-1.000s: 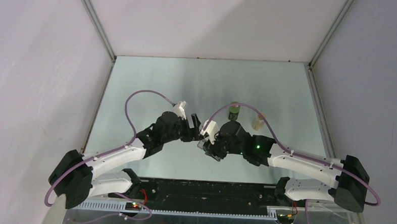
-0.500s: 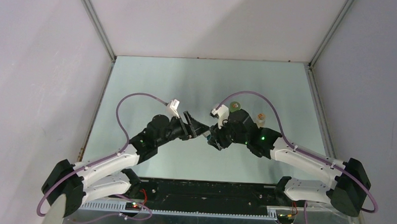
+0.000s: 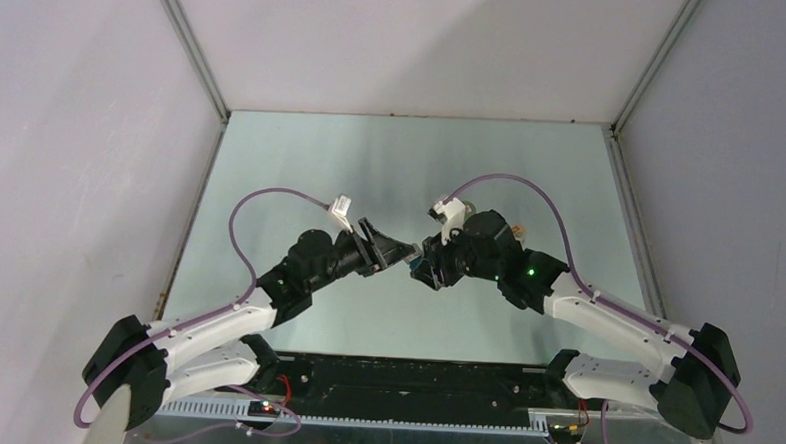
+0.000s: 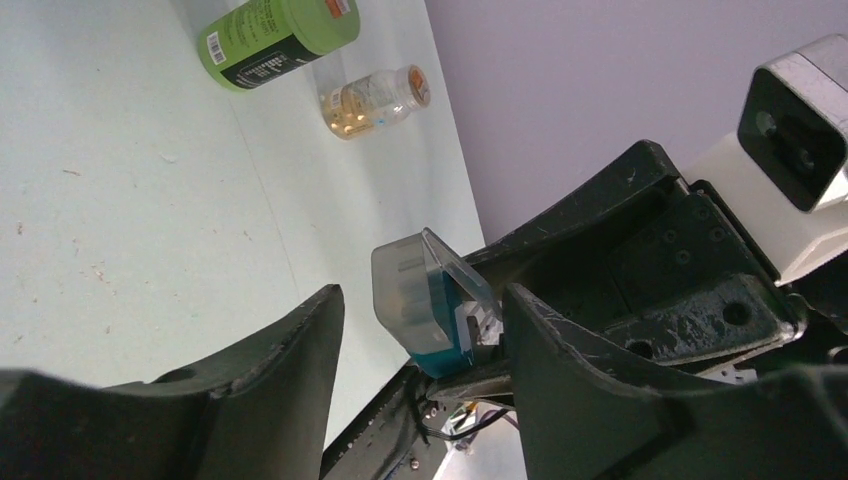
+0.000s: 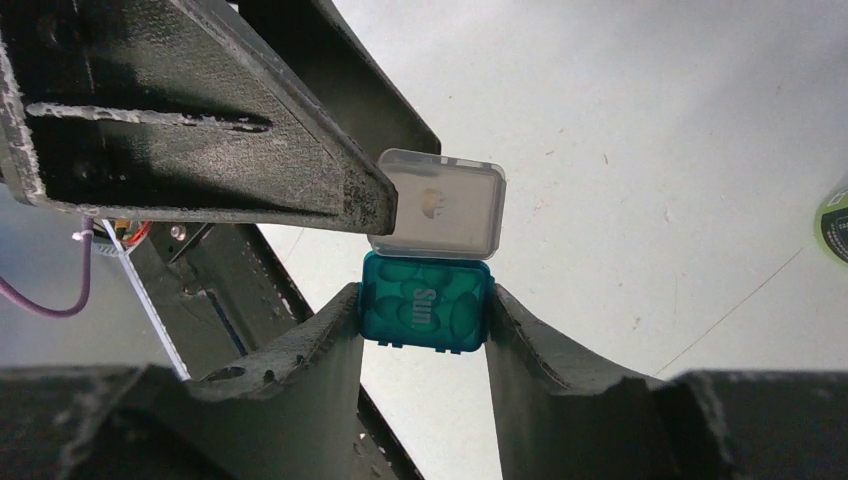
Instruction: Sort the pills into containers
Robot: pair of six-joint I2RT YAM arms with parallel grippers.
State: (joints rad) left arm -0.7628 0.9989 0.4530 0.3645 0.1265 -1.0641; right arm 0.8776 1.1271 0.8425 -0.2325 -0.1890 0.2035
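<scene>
The left pincer [image 4: 420, 305] has its fingers spread apart. In the right wrist view one of its fingers [image 5: 250, 120] reaches in with its tip at the left edge of a clear lid [image 5: 440, 205]. Whether the tip touches the lid, I cannot tell.

That lid is flipped open above a small teal pill box [image 5: 428, 312] marked "Sun". The box sits just ahead of the left pincer's opening.

The right pincer [image 3: 425, 268] is clamped on the box, one finger on each side of the teal base, holding it above the worktop [image 3: 301, 168].

The two containers stand together on the worktop, well beyond the left pincer's tips. They are the green-topped bottle [image 4: 275, 40] and, just beside it, the pale bottle with an orange top [image 4: 375, 97]. From above, the right arm mostly hides them.
</scene>
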